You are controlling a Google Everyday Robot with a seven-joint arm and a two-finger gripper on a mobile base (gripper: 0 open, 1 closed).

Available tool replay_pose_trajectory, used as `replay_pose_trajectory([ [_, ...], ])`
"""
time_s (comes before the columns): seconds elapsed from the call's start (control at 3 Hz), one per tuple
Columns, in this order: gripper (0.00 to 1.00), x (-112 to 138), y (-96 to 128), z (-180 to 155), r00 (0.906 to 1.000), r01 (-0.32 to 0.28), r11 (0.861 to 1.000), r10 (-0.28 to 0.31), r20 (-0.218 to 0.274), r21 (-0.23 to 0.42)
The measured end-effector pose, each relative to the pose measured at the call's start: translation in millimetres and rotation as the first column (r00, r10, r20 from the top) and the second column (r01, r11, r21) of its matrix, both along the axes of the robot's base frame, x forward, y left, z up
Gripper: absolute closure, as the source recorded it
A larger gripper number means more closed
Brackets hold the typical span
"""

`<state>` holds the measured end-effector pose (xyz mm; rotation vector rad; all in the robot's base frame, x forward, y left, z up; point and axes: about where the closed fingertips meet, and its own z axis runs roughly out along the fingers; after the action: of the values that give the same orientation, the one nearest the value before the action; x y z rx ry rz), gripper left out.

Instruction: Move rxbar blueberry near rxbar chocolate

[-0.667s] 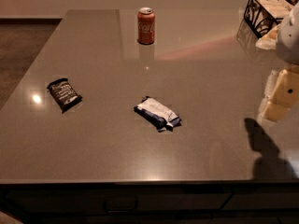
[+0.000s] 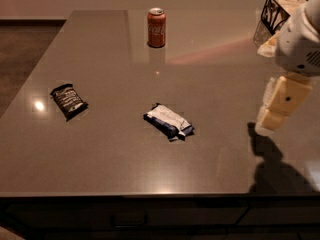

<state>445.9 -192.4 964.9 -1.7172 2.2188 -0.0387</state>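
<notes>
Now poised over the table (image 2: 125,169): the gripper (image 2: 272,115) hangs at 3 o'clock of the blueberry bar (image 2: 169,121), with nothing visibly in its hold.
It stands fully open. The bar lies flat mid-table, the chocolate bar (image 2: 68,101) well apart at its 9 o'clock, a can (image 2: 156,28) at 12. The likely risk is that the thin, crinkly wrapper slips a shallow grasp, or skids and gets pushed instead of lifted.
</notes>
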Motion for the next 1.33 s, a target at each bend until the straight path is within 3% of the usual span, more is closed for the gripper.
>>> replay_pose_trajectory([
  [0.67,0.00,18,66,-32,0.9986,-0.003,0.996,0.008,-0.052,0.087],
  [1.33,0.00,25,118,-75,0.9946,-0.046,0.992,0.056,-0.087,0.116],
])
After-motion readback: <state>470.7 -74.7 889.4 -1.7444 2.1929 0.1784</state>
